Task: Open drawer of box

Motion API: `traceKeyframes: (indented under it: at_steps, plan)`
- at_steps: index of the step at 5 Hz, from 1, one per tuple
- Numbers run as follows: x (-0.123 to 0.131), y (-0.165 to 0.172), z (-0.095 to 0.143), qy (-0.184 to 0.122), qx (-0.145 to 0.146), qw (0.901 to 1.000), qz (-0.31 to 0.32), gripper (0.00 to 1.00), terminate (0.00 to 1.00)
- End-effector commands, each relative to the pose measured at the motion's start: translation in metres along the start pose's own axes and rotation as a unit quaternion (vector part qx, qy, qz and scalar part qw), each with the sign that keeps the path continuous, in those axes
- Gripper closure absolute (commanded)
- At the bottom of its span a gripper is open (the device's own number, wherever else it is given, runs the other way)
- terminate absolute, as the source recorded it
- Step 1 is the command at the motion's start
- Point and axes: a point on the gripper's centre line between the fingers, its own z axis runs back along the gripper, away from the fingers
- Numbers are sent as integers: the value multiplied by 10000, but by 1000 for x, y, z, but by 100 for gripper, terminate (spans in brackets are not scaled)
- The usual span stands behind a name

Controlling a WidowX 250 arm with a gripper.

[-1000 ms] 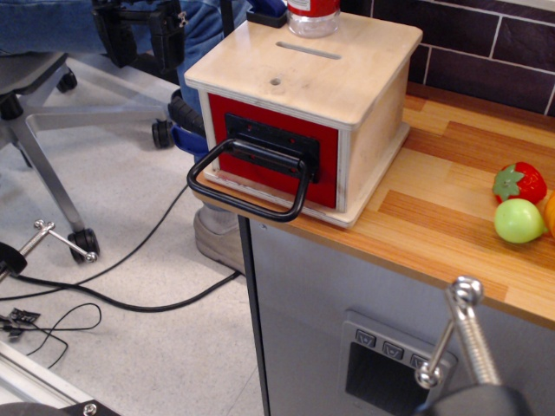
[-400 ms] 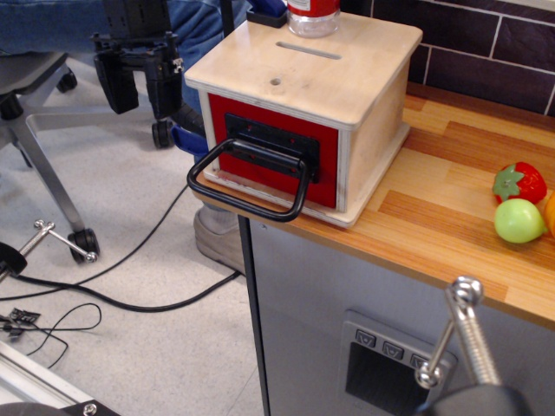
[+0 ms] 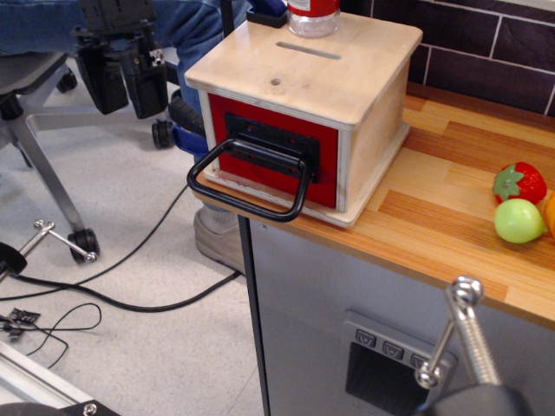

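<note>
The pale plywood box (image 3: 364,69) stands at the counter's left end, with a slot and a small round hole in its top. Its red-fronted drawer (image 3: 260,147) sits flush in the box, shut. A black plate and a large black loop handle (image 3: 247,178) stick out from the drawer front over the counter edge. My gripper (image 3: 124,80) is black, hanging in the air at upper left, well left of the box and above the handle's height. Its two fingers point down with a gap between them, and it holds nothing.
A clear bottle with a red label (image 3: 313,16) stands on the box top at the back. A toy strawberry (image 3: 520,182) and a green fruit (image 3: 519,220) lie on the wooden counter (image 3: 434,199) at right. An office chair (image 3: 35,95) and cables are on the floor at left. A metal rod (image 3: 464,334) shows at lower right.
My gripper has moved a little left at about the same height. The drawer and box have not moved.
</note>
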Motion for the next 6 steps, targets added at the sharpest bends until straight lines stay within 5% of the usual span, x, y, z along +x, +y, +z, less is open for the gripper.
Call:
traceKeyframes:
  at_steps: [1, 3, 5, 6]
  plan:
    - [3, -49, -2, -804, 258, 9957, -374, 0, 0]
    - [21, -83, -41, -1452, 548, 9872, -378, 0, 0]
    - [26, -78, -80, -1717, 1100, 9782, -397, 0, 0]
    - [22, -74, -84, -1485, 1097, 9824, -287, 0, 0]
